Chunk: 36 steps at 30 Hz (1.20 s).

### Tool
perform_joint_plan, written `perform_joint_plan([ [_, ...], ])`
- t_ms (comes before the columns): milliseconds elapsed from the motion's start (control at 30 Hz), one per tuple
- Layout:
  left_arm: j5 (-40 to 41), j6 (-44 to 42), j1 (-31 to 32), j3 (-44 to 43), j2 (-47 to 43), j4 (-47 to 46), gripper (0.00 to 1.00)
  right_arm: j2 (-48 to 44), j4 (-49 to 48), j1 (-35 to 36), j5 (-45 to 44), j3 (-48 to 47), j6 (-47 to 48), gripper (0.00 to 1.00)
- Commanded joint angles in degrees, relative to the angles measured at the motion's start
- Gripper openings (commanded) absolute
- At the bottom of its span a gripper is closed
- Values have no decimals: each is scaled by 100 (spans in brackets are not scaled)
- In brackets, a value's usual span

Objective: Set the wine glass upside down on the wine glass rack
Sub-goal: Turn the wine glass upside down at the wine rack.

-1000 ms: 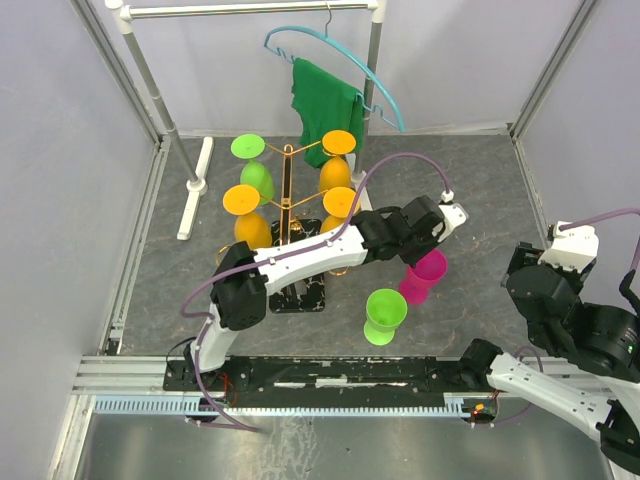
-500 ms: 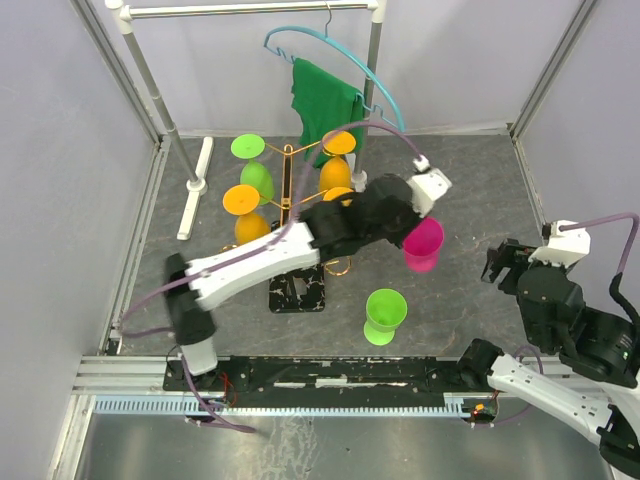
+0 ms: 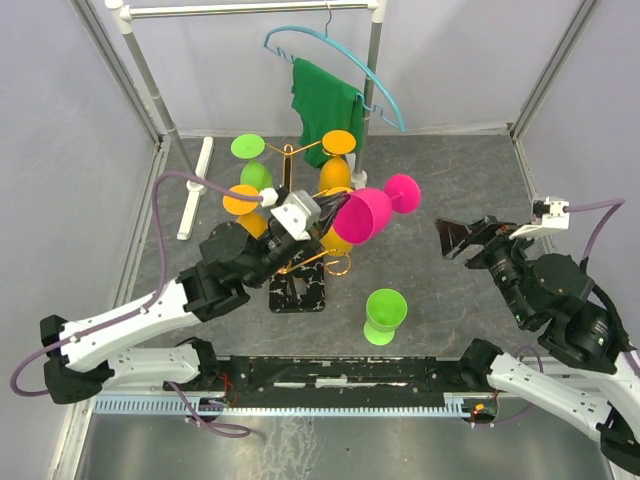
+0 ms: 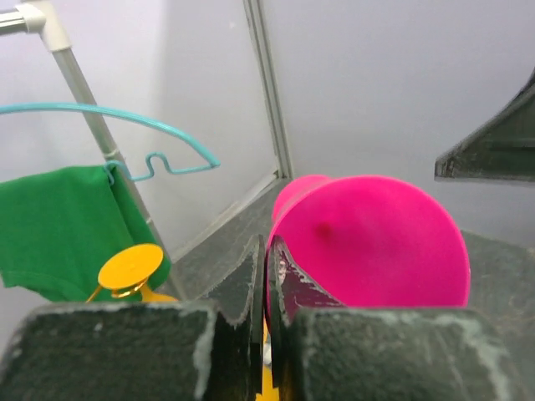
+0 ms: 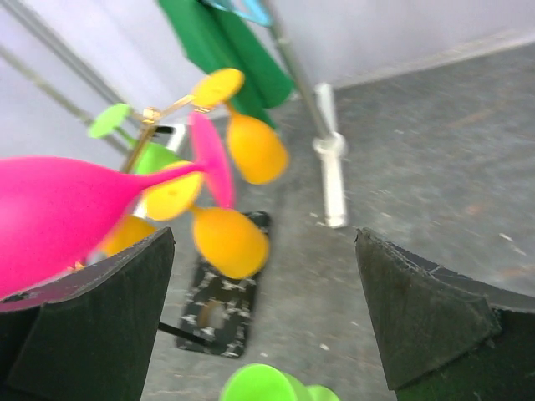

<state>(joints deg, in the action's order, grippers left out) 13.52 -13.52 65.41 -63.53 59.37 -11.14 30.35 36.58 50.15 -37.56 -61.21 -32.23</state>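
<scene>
My left gripper (image 3: 322,222) is shut on the rim of a pink wine glass (image 3: 364,214). It holds the glass in the air, tipped on its side, with the foot pointing right. The glass is in front of the right arms of the gold wine glass rack (image 3: 287,172), which stands on a black marbled base (image 3: 298,291). In the left wrist view the fingertips (image 4: 266,251) pinch the pink bowl (image 4: 376,242). Several orange and green glasses hang upside down on the rack. My right gripper (image 3: 468,236) is open and empty to the right; its view shows the pink glass (image 5: 58,213) and the rack base (image 5: 219,311).
A green wine glass (image 3: 384,316) stands upright on the dark mat (image 3: 470,180) in front of the rack; it also shows in the right wrist view (image 5: 267,386). A white clothes rail (image 3: 375,60) with a blue hanger (image 3: 345,55) and a green cloth (image 3: 322,100) stands behind.
My left arm pulled back and left, lifting the pink glass from the mat right of the rack and tipping it sideways by the rack's arms. My right gripper rose and turned toward the rack.
</scene>
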Motion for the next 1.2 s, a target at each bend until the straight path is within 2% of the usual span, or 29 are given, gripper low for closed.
perform_joint_plan([
  [0, 202, -1162, 36, 801, -92, -2133, 3, 256, -1801, 20, 1163, 91, -347, 98],
  [100, 374, -1646, 39, 1306, -112, -3309, 3, 352, -2711, 21, 1631, 383, -876, 99],
  [233, 583, -2074, 45, 1712, -78, -4373, 3, 405, -3706, 21, 1813, 775, -1624, 97],
  [400, 596, -2470, 98, 2095, -34, -5349, 3, 515, -4238, 21, 1730, 1146, -2546, 96],
  [700, 507, -2638, 131, 2444, 91, -6229, 3, 1228, -6133, 21, 1805, 1777, -4000, 93],
  [933, 502, -2543, 135, 2576, 50, -6401, 3, 2021, -7415, 21, 2085, 1665, -4123, 93],
  [1167, 443, -2511, 127, 2658, -3, -6470, 3, 2469, -8389, 20, 1871, 1750, -4178, 91],
])
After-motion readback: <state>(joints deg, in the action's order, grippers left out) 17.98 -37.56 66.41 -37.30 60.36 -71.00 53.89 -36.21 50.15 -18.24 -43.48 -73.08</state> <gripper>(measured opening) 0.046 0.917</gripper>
